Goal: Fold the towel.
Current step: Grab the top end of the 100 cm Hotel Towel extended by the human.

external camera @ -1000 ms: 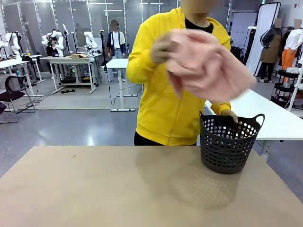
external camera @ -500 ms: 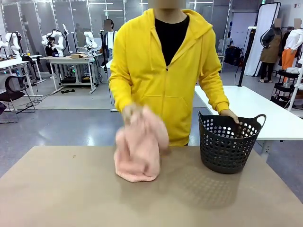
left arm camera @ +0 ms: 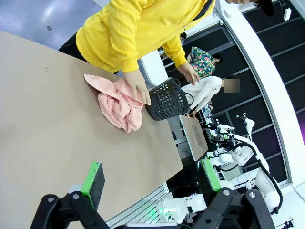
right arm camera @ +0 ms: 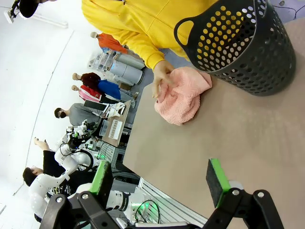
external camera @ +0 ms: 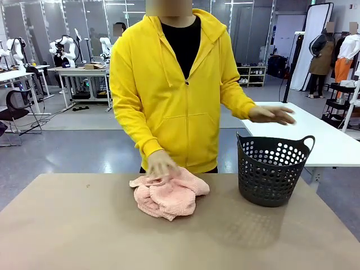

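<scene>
The pale pink towel (external camera: pixel 168 197) lies crumpled in a heap on the brown table (external camera: pixel 84 236), near its far edge, left of the black basket (external camera: pixel 273 171). A person in a yellow hoodie rests one hand (external camera: pixel 161 164) on the towel's top; the other hand (external camera: pixel 274 115) hovers above the basket. The towel (left arm camera: pixel 119 105) also appears in the left wrist view, far ahead of my open left gripper (left arm camera: pixel 150 179). In the right wrist view the towel (right arm camera: pixel 183 98) lies well beyond my open right gripper (right arm camera: pixel 159 179). Both grippers are empty and far from it.
The perforated black basket (right arm camera: pixel 248 45) stands upright at the table's far right, close to the towel. The person stands against the far edge. The near half of the tabletop (external camera: pixel 180 247) is bare brown surface.
The person swung the towel from up above the basket down to the left and set it on the table. Their other hand lifted off the basket rim. My grippers stayed open.
</scene>
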`<state>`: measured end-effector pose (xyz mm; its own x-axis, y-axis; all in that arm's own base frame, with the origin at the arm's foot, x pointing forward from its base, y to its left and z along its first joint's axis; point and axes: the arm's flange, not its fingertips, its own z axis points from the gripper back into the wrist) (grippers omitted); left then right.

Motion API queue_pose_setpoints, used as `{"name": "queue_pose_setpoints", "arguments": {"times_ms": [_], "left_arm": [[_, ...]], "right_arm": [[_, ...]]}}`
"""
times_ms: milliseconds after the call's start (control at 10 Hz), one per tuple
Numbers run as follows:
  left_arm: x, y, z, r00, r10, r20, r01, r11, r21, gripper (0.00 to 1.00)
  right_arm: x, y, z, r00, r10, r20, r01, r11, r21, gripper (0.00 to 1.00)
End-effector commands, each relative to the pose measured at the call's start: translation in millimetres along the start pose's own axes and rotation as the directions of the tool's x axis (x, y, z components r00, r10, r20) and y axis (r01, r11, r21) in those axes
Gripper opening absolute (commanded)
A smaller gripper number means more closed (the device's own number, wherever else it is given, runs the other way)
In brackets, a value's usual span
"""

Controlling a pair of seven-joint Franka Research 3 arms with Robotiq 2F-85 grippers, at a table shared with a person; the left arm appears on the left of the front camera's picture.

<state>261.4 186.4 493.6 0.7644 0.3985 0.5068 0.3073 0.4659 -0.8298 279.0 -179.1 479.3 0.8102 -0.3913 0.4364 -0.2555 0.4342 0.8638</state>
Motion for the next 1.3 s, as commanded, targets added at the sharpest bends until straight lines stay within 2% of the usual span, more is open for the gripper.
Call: {"name": "queue_pose_setpoints", "arguments": {"times_ms": [0,1200], "left_arm": [[0.4,-0.6,-0.6,1.000,0.000,-0.002,0.000,1.000,-0.003,1.00],[0.4,-0.6,-0.6,1.000,0.000,-0.002,0.000,1.000,-0.003,1.00]], "right_arm": [[0.1,0.0,0.6,1.000,-0.001,0.003,0.001,1.000,0.004,1.00],[0.1,0.0,0.6,1.000,-0.001,0.003,0.001,1.000,0.004,1.00]]}}
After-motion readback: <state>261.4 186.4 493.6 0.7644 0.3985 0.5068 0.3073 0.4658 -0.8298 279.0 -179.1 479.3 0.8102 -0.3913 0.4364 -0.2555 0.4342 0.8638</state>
